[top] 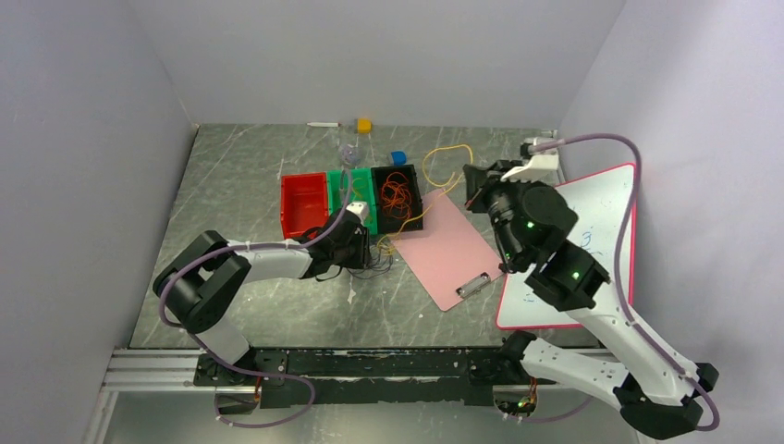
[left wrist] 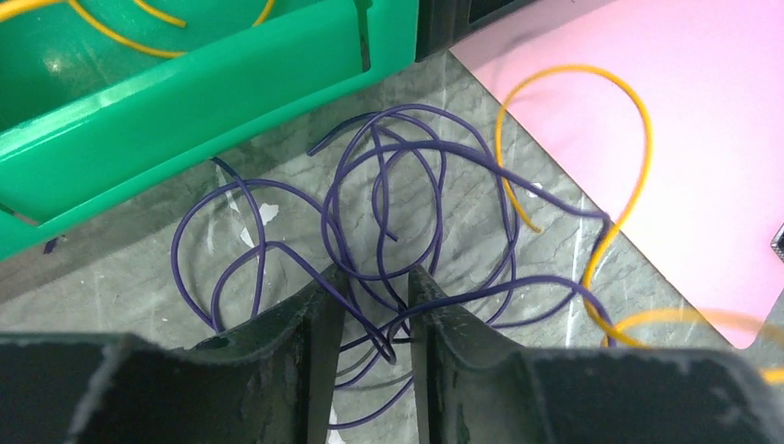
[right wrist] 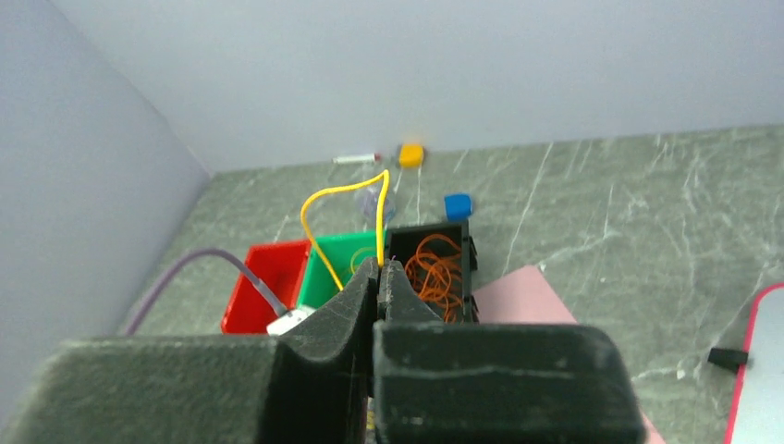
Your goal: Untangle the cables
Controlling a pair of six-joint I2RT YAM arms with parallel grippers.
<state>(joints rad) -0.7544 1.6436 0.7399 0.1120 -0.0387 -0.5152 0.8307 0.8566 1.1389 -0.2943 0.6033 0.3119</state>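
A tangle of dark purple cables (left wrist: pixel 416 185) lies on the grey table in front of the green bin (left wrist: pixel 185 102). My left gripper (left wrist: pixel 374 273) is low over it, jaws a little apart, with purple strands running through the gap. In the top view the left gripper (top: pixel 370 248) sits over these cables (top: pixel 379 265). A yellow cable (left wrist: pixel 573 67) lies partly on the pink clipboard (left wrist: pixel 684 83). My right gripper (right wrist: pixel 379 264) is shut on another yellow cable (right wrist: pixel 319 199) and holds it up to the right of the black bin (top: pixel 399 199), which holds orange cables (right wrist: pixel 436 273).
Red (top: pixel 305 203), green (top: pixel 349 190) and black bins stand in a row mid-table. The pink clipboard (top: pixel 453 245) lies to their right, a red-edged whiteboard (top: pixel 592 222) further right. A yellow cube (top: pixel 364 124), blue cube (top: pixel 398 157) and pen (top: pixel 324 124) sit near the back wall.
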